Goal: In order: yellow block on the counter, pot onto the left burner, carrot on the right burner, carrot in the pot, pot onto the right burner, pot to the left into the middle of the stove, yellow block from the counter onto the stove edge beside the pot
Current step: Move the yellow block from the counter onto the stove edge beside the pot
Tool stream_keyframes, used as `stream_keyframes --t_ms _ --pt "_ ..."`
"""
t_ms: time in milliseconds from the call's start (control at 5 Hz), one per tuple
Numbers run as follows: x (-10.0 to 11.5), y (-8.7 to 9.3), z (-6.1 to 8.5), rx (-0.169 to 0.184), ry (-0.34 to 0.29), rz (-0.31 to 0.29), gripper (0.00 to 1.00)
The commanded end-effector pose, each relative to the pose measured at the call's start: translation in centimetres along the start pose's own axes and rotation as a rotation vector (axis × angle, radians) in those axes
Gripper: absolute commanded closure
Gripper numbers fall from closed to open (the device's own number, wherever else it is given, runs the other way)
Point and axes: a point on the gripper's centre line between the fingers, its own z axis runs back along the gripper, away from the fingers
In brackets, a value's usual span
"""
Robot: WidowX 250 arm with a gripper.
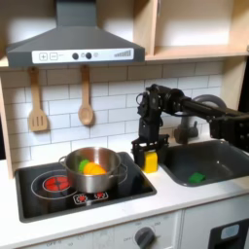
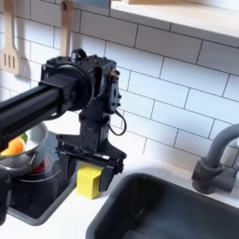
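The steel pot (image 1: 93, 171) stands on the black stove (image 1: 49, 199), over its right half in the first exterior view, with the orange carrot (image 1: 93, 167) inside. The pot (image 2: 21, 155) and carrot (image 2: 11, 147) also sit at the second exterior view's left. The yellow block (image 1: 149, 160) rests upright by the stove's right rim, on the strip of counter (image 1: 185, 199) before the sink. My gripper (image 1: 147, 151) points down over it, open. Its fingers (image 2: 63, 149) spread wider than the yellow block (image 2: 90, 181), straddling its top without pressing on it.
The grey sink (image 1: 222, 156) lies right of the block and holds a small green piece (image 1: 197, 177). A faucet (image 2: 220, 154) rises behind the basin. Two wooden utensils (image 1: 86, 109) hang on the tiled wall under the range hood (image 1: 73, 44).
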Motion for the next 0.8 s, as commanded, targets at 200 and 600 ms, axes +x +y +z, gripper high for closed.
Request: stream_keyframes --t_ms 200,600 --pt "-0.18 0.04 0.06 0.012 0.018 0.006 0.00" --pt "-0.31 -0.03 -0.55 0.020 0.030 -0.006 0.93"
